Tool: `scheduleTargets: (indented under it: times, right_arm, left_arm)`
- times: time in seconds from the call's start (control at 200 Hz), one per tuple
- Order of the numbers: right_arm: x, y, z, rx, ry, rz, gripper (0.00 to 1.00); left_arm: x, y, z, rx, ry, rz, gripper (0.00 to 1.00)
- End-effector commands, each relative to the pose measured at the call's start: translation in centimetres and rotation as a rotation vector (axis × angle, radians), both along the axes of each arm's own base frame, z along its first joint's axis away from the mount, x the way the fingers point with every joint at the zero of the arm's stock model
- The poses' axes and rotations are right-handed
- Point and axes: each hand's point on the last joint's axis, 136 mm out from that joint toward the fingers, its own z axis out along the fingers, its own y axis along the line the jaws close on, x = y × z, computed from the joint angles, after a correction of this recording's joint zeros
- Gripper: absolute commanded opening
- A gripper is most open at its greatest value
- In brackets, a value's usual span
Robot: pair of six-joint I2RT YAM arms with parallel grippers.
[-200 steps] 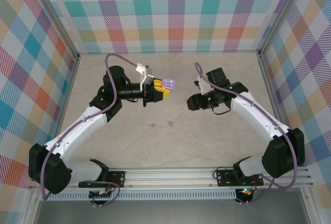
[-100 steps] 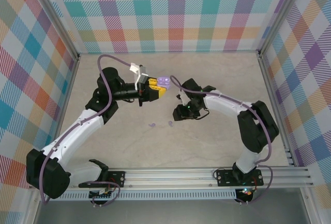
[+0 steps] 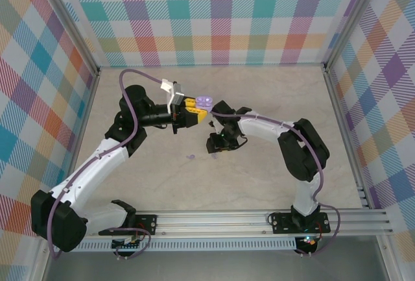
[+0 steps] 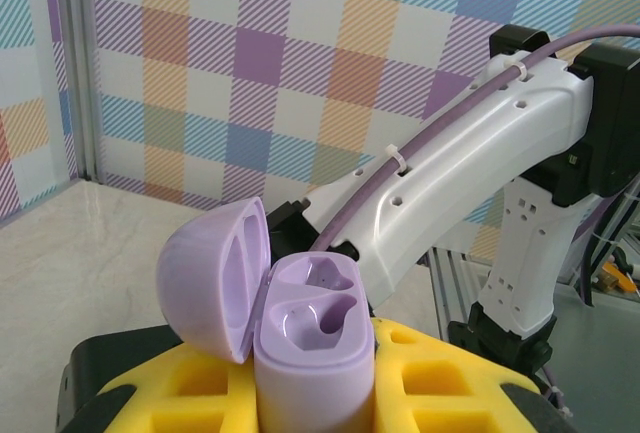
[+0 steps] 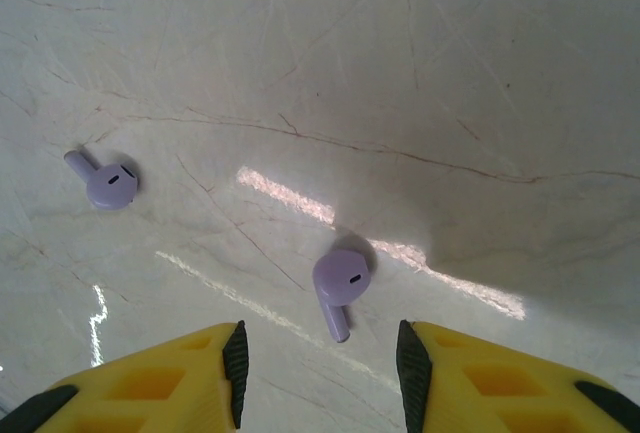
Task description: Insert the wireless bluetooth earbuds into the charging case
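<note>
Pale marble-look table, smooth, glossy, thin dark veins, light glare streaks. Checked fabric-print walls in pastel squares stand behind and to both sides of the charging case. An aluminium rail runs along the table edge, well to the near side of the case.

Case: lilac, matte plastic, rounded pebble shape, standing upright, its domed lid hinged open to its left. Two moulded wells on top, both empty. The left gripper is clamped on the case body with yellow blocky fingers and holds it off the table.

Two earbuds, both lilac, smooth plastic, round head with a short stem and a small dark slot. Both lie flat on the table on the near side of the case, apart from each other.

Near earbud lies between the fingers of the right gripper, stem pointing toward the gripper. Jaws are apart, not touching it. Far earbud is off to the side.
</note>
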Motion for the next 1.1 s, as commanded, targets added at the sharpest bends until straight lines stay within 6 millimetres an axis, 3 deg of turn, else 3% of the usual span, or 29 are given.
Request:
scheduleTargets:
  times: [0.0,0.23,1.095]
  right_arm:
    - [0.0,0.1,-0.3,-0.059,-0.003,0.005,0.45]
    - [0.2,0.7,-1.0,-0.124,-0.013,0.002,0.39]
    - [-0.5,0.2,-3.4,-0.340,0.007,0.047,0.37]
  left_arm:
    - [-0.4,0.6,0.6,-0.005,-0.028,0.008,0.13]
    - [-0.4,0.6,0.5,-0.004,-0.026,0.008,0.13]
    - [-0.3,0.7,0.3,0.002,-0.022,0.008,0.14]
